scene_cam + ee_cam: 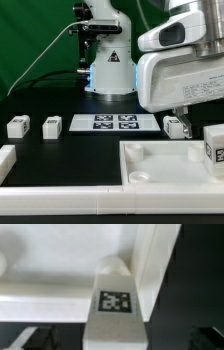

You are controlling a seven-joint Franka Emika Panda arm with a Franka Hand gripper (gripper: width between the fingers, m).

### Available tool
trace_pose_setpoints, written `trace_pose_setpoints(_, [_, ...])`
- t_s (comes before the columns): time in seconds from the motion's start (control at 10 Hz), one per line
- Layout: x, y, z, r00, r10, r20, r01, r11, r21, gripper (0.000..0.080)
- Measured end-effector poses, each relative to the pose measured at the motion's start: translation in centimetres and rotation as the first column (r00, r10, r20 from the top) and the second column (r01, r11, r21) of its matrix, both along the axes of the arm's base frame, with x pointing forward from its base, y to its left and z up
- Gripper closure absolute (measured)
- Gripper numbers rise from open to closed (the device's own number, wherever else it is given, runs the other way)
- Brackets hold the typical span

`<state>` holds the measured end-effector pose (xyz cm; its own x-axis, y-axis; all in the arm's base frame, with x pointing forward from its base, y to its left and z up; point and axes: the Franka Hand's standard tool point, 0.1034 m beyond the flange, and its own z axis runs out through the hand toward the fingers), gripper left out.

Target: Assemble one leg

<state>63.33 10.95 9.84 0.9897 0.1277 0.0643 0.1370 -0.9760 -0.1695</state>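
Observation:
One leg (115, 308), a white block with a square tag on its face, stands between my fingers with its far end at a corner of the large white rimmed panel (60, 286). In the exterior view this leg (213, 148) is at the panel's (150, 172) right side, under my gripper (205, 118). My gripper (118, 336) looks open: dark gaps show between the leg and each finger (35, 339). Three more legs lie on the table, two (17, 126) (51, 126) at the exterior view's left and one (175, 126) behind the panel.
The marker board (113, 123) lies at the middle back, in front of the robot base (108, 75). A white part (6, 158) sits at the left edge. The panel's raised rim runs beside the leg (155, 269).

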Motion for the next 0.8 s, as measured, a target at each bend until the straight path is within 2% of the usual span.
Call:
trace_pose_setpoints(0.1, [0.1, -0.1, -0.1, 0.999, 0.005, -0.036, -0.005, 1.000, 0.002, 0.0150])
trace_pose_setpoints(0.4, [0.2, -0.6, -0.7, 0.999, -0.004, -0.032, 0.004, 1.000, 0.001, 0.0150])
trace_pose_setpoints(0.7, [0.0, -0.2, -1.2, 0.999, -0.005, -0.041, 0.005, 1.000, 0.001, 0.0150])
trace_pose_setpoints(0.8, [0.0, -0.2, -1.2, 0.999, -0.005, -0.041, 0.005, 1.000, 0.001, 0.0279])
